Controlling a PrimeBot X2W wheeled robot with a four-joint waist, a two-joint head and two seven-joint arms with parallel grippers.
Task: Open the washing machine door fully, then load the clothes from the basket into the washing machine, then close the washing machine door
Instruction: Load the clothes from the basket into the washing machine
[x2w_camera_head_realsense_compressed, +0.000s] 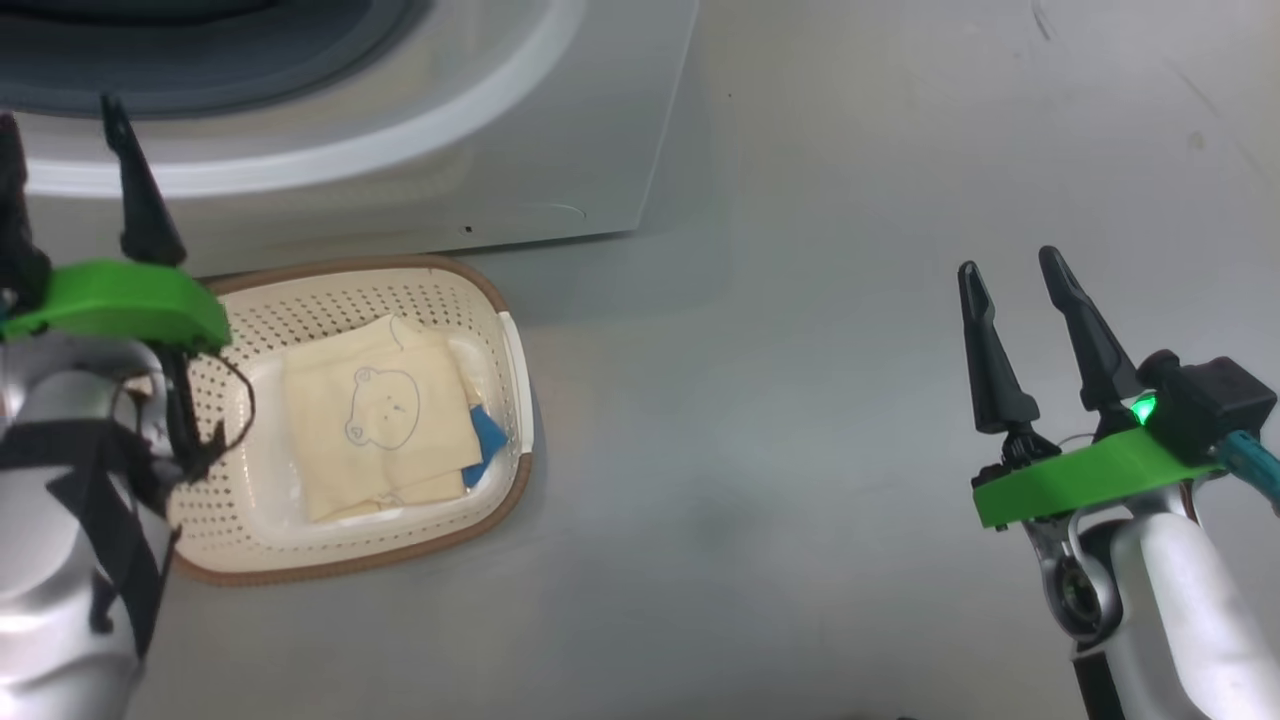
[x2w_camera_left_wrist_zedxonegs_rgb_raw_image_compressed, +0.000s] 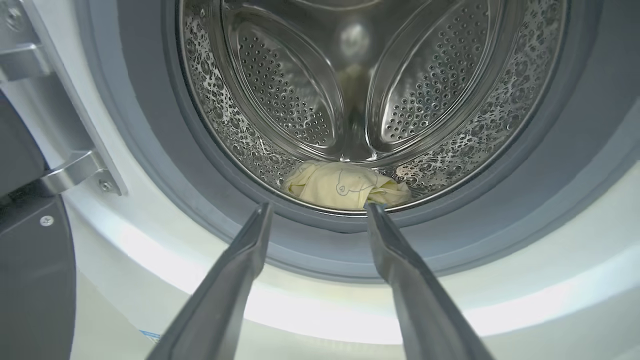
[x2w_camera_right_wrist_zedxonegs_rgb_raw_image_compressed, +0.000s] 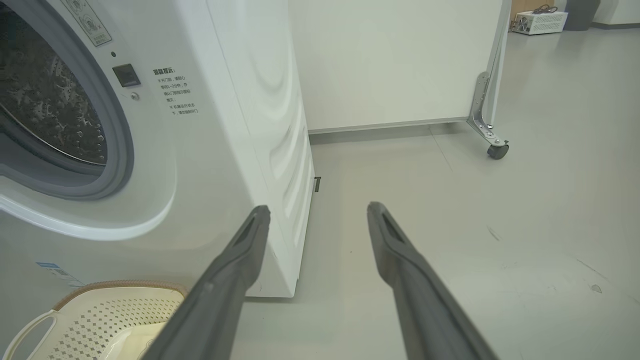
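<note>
Hanging out with left gripper (x2w_camera_left_wrist_zedxonegs_rgb_raw_image_compressed: 318, 206) and right gripper (x2w_camera_head_realsense_compressed: 1009, 260) both spread wide, empty.
Some clothes (x2w_camera_left_wrist_zedxonegs_rgb_raw_image_compressed: 345, 187) in the drum (x2w_camera_left_wrist_zedxonegs_rgb_raw_image_compressed: 280, 75), more in the basket (x2w_camera_head_realsense_compressed: 350, 570).

Glossy steel drum (x2w_camera_left_wrist_zedxonegs_rgb_raw_image_compressed: 280, 90), soft cloth clothes (x2w_camera_left_wrist_zedxonegs_rgb_raw_image_compressed: 340, 187), matt plastic basket (x2w_camera_head_realsense_compressed: 340, 305).

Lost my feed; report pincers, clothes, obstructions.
Left pincer open, empty; right pincer open, empty. One garment in drum, another garment folded in basket. Nothing blocking drum mouth.
</note>
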